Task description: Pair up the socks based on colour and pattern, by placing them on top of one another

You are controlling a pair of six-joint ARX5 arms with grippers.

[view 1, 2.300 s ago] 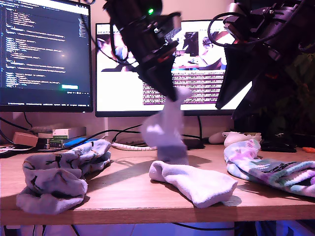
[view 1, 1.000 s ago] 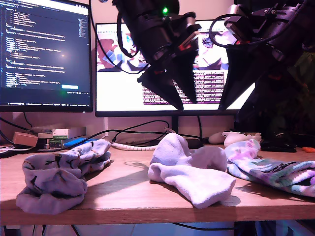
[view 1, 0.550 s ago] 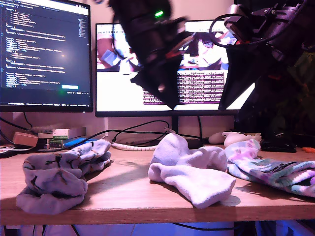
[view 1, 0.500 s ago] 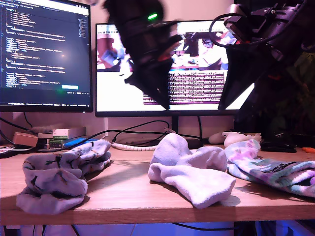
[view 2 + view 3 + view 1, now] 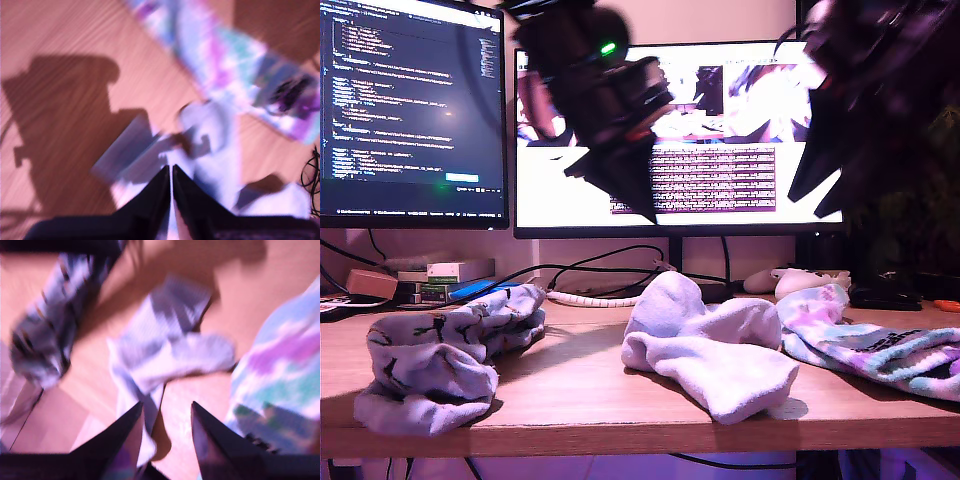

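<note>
The white socks point(image 5: 710, 345) are heaped on the desk point(image 5: 580, 390), one flopped over the other, so that pair looks pretty much done. In the first wrist view they're right under and just ahead of my first gripper point(image 5: 171, 175), whose fingers are pressed together with nothing between them. The tie-dye socks point(image 5: 235, 65) are seen further out past its tips, and whether it's one or two stacked there can't be made out, too blurry. My second gripper point(image 5: 166, 407) is held with its fingers apart and nothing in them, white fabric just ahead of it, the pale blue socks point(image 5: 47, 340) off to one side and tie-dye to the other.

Handling-wise: soft, light, floppy stuff, nothing fragile. It'll sag and drag when lifted, so a pinch at a raised fold or a cuff is probably best, and the sock underneath could easily get snagged along with it.

Further out, in the exterior view, the blue heap is bunched near the desk's front edge. A cable point(image 5: 590, 297), a mouse point(image 5: 800, 280) and small boxes point(image 5: 450, 272) are parked behind the socks under two monitors point(image 5: 720, 150), well clear. Both arms are hung high; which is which can't be settled.
</note>
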